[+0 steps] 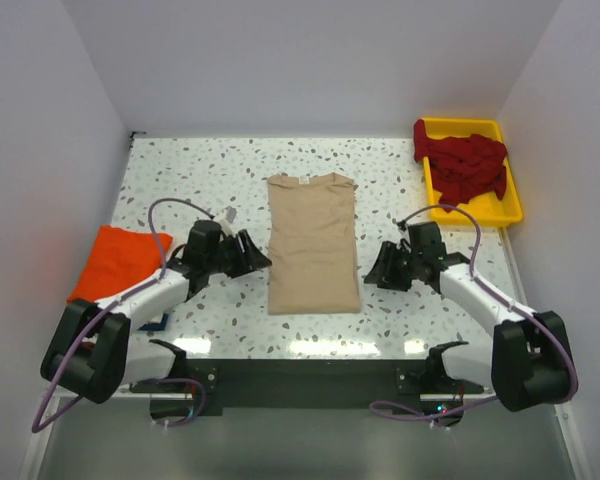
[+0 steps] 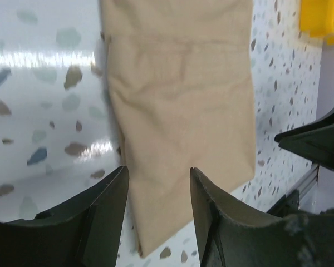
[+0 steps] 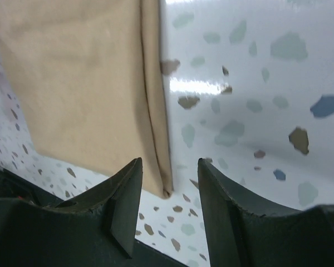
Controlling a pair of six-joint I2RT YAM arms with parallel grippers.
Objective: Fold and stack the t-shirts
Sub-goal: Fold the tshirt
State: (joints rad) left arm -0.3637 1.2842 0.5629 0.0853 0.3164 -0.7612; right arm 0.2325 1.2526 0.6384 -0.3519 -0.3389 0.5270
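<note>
The speckled bench (image 1: 180, 170) is carrying everything here. The beige t-shirt (image 1: 313, 243) is lying flat at its middle, already narrowed into a long rectangle with the sleeves turned in, its collar pointing away from the arms and its hem towards them. At the far right corner the yellow tray (image 1: 507, 205) is holding the crumpled dark red t-shirts (image 1: 463, 163). The orange t-shirt (image 1: 115, 258) is sitting folded at the left edge, beside the left arm (image 1: 145, 295). A blue scrap is showing under that arm; it may be another shirt, but too little is in view to say.

The left arm and the right arm (image 1: 480, 292) are flanking the beige shirt's near half, one on each long side. Both pairs of jaws are standing open and gripping nothing. The left pair is framing the shirt's left edge near the hem, while the right pair is straddling the doubled right edge (image 3: 156, 111) just above its near corner (image 3: 167, 192).

The step in hand is probably the crosswise fold, hem up to collar. To do it well, each pair should be closing over every layer at its corner (the right edge is clearly doubled), both arms lifting together and evenly, carrying the hem straight to the collar so the sides are staying aligned.
</note>
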